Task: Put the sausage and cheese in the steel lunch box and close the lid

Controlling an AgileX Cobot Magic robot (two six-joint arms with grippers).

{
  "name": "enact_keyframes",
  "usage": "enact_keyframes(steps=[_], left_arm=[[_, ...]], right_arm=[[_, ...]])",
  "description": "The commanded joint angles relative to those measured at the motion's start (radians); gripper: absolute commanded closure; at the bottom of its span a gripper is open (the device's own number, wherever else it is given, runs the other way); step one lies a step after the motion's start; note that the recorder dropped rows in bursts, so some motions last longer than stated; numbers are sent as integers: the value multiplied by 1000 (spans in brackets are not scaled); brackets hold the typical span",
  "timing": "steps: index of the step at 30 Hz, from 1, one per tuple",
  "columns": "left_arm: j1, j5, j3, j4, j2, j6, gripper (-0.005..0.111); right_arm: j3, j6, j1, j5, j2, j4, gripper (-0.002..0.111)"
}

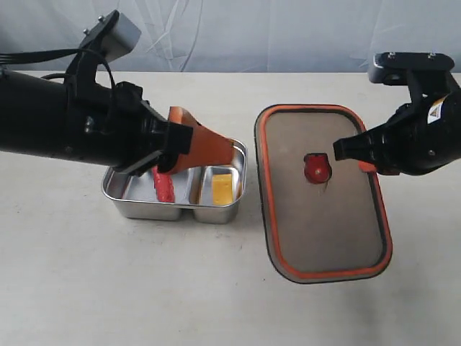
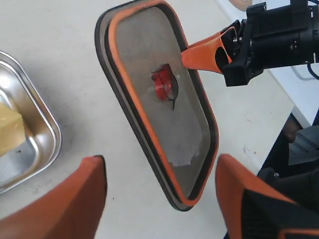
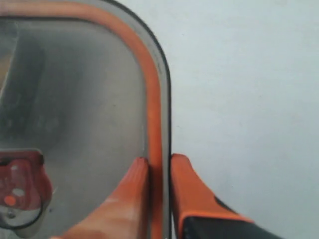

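Observation:
The steel lunch box (image 1: 130,196) stands left of centre. The red sausage (image 1: 165,189) lies in its larger compartment and the yellow cheese (image 1: 222,189) in the smaller one. My left gripper (image 1: 194,160) hovers over the box, open and empty; in the left wrist view the gripper (image 2: 159,199) frames bare table and the lid's near corner. The dark lid (image 1: 324,216) sits to the right of the box, orange seal up, red valve (image 1: 316,168) at its centre. My right gripper (image 3: 159,164) is shut on the lid's right rim (image 3: 155,109).
The table is pale and plain, with a grey cloth backdrop behind it. The left arm's black body (image 1: 50,115) stretches across the left side. In the left wrist view the right gripper's fingers (image 2: 204,52) pinch the lid (image 2: 149,114), and the box's corner (image 2: 50,134) holds the cheese (image 2: 10,130).

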Motion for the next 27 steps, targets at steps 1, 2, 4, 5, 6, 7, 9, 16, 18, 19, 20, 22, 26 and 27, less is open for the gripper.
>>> enact_keyframes(steps=[1, 2, 4, 5, 6, 7, 9, 16, 18, 19, 20, 22, 26, 27], left_arm=[[-2, -6, 3, -61, -11, 58, 46], [-2, -6, 3, -63, -11, 63, 46], [-2, -6, 3, -65, -11, 74, 46], [-2, -7, 3, -65, -11, 76, 46], [-2, -10, 3, -67, -11, 76, 46], [-2, -12, 3, -69, -11, 78, 46], [-2, -18, 3, -81, -11, 90, 46], [-2, -49, 3, -84, -11, 97, 46], [-2, -51, 3, -84, -11, 97, 46], [-2, -52, 3, -84, -11, 99, 46], [-2, -55, 3, -84, -11, 99, 46], [-2, -57, 3, -81, -11, 99, 52], [-2, -69, 3, -80, -11, 99, 90], [-2, -74, 3, -80, -11, 101, 102]], right_arm=[[-39, -116, -1, -10, -15, 174, 109], [-44, -147, -1, -12, -15, 213, 109], [-55, -217, -1, -16, -15, 298, 109], [-60, -245, -1, -16, -15, 331, 109], [-63, -271, -1, -19, -15, 361, 109], [-65, -286, -1, -19, -15, 379, 109], [-68, -308, -1, -17, -15, 413, 109], [-68, -479, 1, -8, -15, 610, 109], [-68, -539, 1, -1, -15, 683, 109], [-68, -561, 1, 3, -15, 708, 109], [-68, -586, 1, 8, -15, 735, 109], [-68, -624, 1, 21, -15, 774, 109], [-68, -647, 1, 40, -15, 798, 109], [-68, -647, 1, 39, -15, 800, 109]])
